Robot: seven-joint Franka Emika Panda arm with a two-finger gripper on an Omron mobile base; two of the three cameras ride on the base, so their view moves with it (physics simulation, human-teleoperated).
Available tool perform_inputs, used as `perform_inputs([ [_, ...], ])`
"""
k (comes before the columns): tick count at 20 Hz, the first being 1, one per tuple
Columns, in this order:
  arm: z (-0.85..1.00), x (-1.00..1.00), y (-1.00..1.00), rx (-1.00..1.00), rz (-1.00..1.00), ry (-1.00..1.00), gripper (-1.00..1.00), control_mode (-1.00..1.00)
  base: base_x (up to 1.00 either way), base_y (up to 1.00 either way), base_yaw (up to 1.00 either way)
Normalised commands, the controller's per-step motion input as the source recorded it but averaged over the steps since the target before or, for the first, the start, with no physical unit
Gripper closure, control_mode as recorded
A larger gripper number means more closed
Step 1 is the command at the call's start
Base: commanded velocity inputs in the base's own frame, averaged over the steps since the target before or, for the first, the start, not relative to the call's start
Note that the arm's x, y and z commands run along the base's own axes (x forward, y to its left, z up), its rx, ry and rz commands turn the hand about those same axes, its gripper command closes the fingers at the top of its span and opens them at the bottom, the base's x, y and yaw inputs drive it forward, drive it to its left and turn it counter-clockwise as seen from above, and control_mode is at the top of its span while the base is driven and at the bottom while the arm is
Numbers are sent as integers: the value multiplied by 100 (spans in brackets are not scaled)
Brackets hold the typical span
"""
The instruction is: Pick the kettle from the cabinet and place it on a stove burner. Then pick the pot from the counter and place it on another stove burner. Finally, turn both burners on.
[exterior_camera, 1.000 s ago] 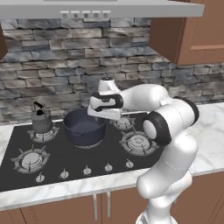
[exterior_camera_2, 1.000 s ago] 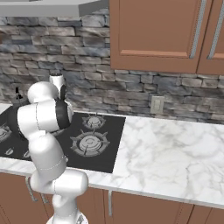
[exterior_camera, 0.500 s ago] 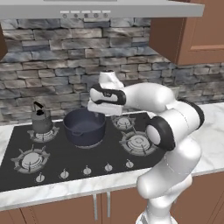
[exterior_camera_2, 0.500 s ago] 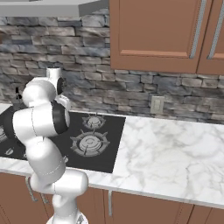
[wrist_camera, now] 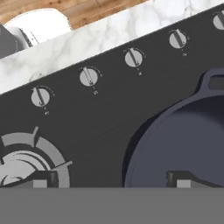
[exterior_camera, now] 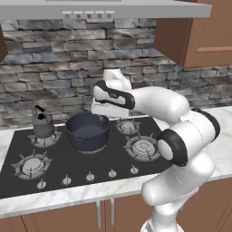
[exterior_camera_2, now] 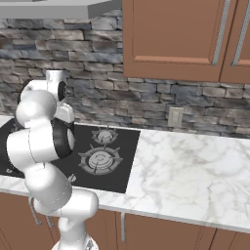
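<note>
Knobs (wrist_camera: 89, 77) next, upper half of hand view: my gripper (exterior_camera: 100, 108), spread wide and empty above pot (exterior_camera: 87, 132), should narrow before twisting.

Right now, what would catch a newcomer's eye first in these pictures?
The white arm, arching over the black cooktop, its open pincer poised above the dark pot on the middle burner. Next, the small grey kettle on the back-left burner, against the stone backsplash.
</note>
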Motion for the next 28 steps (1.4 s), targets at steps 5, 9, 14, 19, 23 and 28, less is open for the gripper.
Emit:
perform_inputs([
  [5,15,-59,1,0,0,0,-100,-100,0,0,0],
  [9,10,-68,8,0,0,0,-100,-100,0,0,0],
  [14,3,-66,15,0,0,0,-100,-100,0,0,0],
  [19,3,-60,20,0,1,0,-100,-100,0,0,0],
  [23,-2,-40,25,0,4,0,-100,-100,0,0,0],
  [28,-12,-10,20,0,10,0,-100,-100,0,0,0],
])
